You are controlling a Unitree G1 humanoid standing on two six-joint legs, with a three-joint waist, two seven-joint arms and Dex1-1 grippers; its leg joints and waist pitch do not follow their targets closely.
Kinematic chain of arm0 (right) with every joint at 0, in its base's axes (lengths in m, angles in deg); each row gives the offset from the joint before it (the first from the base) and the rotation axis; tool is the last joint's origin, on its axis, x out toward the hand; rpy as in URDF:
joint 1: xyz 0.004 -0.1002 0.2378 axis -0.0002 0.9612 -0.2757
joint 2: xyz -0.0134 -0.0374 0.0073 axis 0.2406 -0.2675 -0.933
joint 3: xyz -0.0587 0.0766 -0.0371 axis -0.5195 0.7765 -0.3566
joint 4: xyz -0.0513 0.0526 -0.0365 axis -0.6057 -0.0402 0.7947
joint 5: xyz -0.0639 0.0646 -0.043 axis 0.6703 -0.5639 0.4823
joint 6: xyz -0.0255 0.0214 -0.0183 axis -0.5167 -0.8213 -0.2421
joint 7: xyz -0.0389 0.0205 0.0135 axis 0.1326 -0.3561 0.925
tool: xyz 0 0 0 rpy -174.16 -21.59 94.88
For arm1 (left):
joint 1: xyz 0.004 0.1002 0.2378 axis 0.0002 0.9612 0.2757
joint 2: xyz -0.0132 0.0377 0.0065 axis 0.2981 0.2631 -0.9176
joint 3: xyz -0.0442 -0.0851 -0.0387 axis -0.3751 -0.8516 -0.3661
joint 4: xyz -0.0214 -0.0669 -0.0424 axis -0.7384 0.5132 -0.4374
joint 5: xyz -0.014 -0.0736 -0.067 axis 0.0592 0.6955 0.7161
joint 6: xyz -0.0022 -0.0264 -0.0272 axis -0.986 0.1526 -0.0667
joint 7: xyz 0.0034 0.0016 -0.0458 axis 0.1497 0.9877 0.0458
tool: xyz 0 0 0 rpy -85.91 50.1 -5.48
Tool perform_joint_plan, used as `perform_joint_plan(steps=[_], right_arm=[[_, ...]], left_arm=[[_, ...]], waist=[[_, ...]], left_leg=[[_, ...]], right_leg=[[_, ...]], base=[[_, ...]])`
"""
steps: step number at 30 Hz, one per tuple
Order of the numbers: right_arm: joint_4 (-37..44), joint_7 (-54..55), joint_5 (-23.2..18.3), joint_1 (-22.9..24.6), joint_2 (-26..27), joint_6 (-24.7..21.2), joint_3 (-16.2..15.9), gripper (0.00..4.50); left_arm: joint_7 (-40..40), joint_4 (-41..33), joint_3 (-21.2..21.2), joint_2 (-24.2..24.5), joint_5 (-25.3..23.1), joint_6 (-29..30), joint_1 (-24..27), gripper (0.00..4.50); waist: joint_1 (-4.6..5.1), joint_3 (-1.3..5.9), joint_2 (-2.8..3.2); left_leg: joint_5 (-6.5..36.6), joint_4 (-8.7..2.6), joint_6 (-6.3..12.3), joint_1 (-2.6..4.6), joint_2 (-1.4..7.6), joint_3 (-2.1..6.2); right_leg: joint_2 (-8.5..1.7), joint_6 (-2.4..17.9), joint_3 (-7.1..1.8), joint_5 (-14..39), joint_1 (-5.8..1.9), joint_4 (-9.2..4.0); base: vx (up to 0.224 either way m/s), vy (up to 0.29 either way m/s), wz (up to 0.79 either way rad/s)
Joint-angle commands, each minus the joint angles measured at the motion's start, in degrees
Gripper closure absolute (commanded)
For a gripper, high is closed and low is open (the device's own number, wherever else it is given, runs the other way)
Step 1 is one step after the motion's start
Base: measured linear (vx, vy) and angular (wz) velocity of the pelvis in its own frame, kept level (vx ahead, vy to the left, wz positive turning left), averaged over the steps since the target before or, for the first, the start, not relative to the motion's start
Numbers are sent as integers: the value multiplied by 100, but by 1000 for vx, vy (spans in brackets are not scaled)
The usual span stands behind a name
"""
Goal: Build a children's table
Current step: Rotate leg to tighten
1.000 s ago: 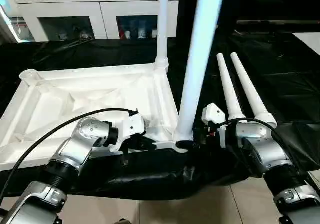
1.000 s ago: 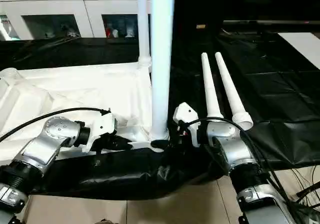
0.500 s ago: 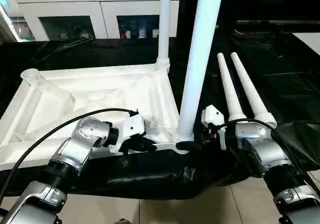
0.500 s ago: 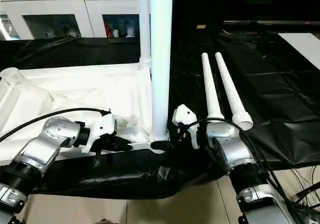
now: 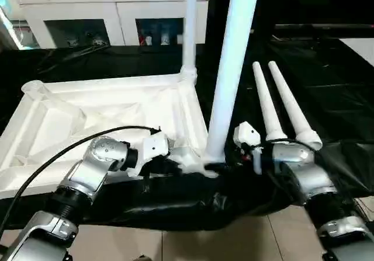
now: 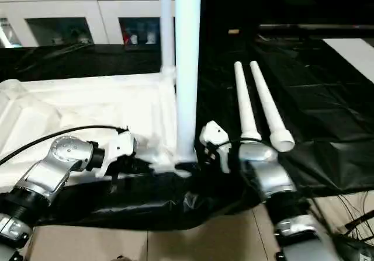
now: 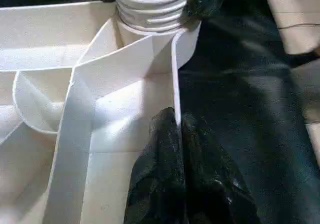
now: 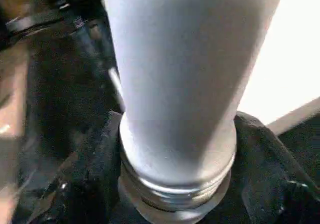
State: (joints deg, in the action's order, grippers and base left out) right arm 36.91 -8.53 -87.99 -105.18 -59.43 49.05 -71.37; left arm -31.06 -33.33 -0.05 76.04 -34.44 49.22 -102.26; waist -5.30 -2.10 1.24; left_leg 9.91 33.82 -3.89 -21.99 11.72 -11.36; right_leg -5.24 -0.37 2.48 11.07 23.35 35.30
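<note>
Legs [image 5: 229,68] [image 5: 189,30] standing in the near-right and far-right sockets run out of your head views, tips cut off. The upturned tabletop [image 5: 93,118] lies on the black-draped table [image 5: 327,91], two spare legs [image 5: 279,106] flat beside it. Your left wrist camera shows the left gripper [image 7: 177,134] pinched on the top's thin edge wall near the threaded leg base. Your right wrist camera shows the right gripper [image 8: 175,184] with black fingers [image 8: 102,159] on either side of the near leg's base; you cannot tell whether they clamp it.
</note>
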Motion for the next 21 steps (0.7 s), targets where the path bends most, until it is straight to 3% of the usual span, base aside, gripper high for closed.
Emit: perform_joint_plan(steps=[1,5,6,10,12,14,18,21], right_arm=[[-202,787,129,-97,172,-34,211,178],[-375,2014,103,-7,854,-316,425,178],[-430,2283,102,18,1022,-370,454,178],[-782,3236,149,-21,1504,-443,568,178],[-1094,3879,246,-110,1823,-427,607,178],[-1312,4324,390,-219,2040,-367,607,178],[-1542,4749,423,-415,2219,-317,699,178],[-1738,5048,505,-571,2277,-255,744,178]], left_arm=[[292,172,151,-150,-230,68,-50,450],[1010,444,-35,-587,-208,410,-190,450],[1182,492,-82,-711,-184,513,-219,450],[1656,685,-200,-1090,-128,847,-327,450],[1971,904,-288,-1394,-95,1014,-438,450],[2238,1168,-337,-1625,-133,1086,-567,450],[2548,1483,-312,-1795,-284,1044,-720,450],[2557,1581,-288,-1873,-320,1004,-780,450]], waist=[[-1,321,-34],[69,289,-27],[78,289,-35],[139,252,-26],[182,223,-39],[201,225,-38],[219,203,-29],[239,207,-23]], left_leg=[[1293,-404,238,114,140,62],[1688,-461,11,135,132,77],[1743,-479,-53,132,131,101],[2047,-495,-129,167,118,98],[2364,-520,-204,198,101,131],[2438,-535,-186,198,94,160],[2751,-524,-175,261,71,178],[2909,-560,-151,274,63,214]], right_leg=[[-252,1431,-160,744,-251,-380],[-257,1205,-182,1477,-206,-454],[-269,1138,-170,1636,-226,-473],[-267,1032,-183,2014,-167,-531],[-283,842,-172,2687,-148,-607],[-290,717,-163,2884,-155,-646],[-284,525,-151,3401,-73,-738],[-279,430,-105,3489,-90,-782]], base=[[0,0,0],[0,0,0],[0,0,0],[0,0,0],[0,0,0],[0,0,0],[0,0,0],[0,0,0]])
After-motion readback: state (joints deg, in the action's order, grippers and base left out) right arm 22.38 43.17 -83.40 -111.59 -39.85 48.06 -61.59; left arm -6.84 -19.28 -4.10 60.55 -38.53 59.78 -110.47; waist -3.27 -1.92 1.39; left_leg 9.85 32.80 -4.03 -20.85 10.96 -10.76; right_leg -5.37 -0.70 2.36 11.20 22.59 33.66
